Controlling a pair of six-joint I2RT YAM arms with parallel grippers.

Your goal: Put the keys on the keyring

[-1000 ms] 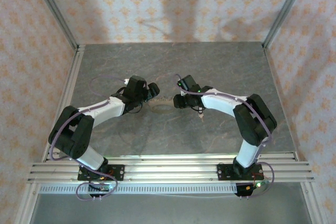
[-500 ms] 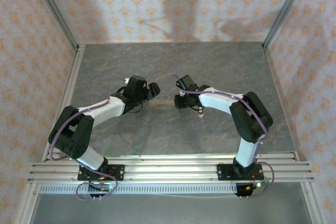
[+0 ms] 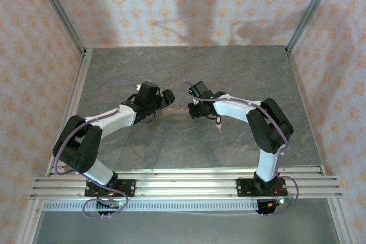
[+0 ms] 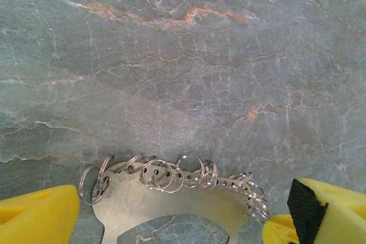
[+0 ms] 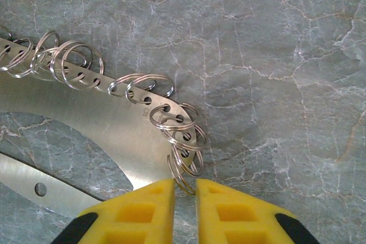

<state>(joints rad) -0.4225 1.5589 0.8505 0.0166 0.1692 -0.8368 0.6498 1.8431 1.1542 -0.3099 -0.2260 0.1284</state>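
Keyring [image 3: 174, 114] lies on the table [image 3: 189, 67] between my arms, only a pale sliver from above. My right wrist view reveals its small split rings [image 5: 171, 121]. At 6 o'clock there, my right gripper [image 5: 184, 192] pinches narrowly on the end one. My left gripper [image 4: 171, 221] stands wide, astride the plate at 6 o'clock.

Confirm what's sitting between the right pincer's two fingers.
One small split ring at the end of the keyring plate, caught in the narrow gap between the yellow fingers. The right wrist view shows it.
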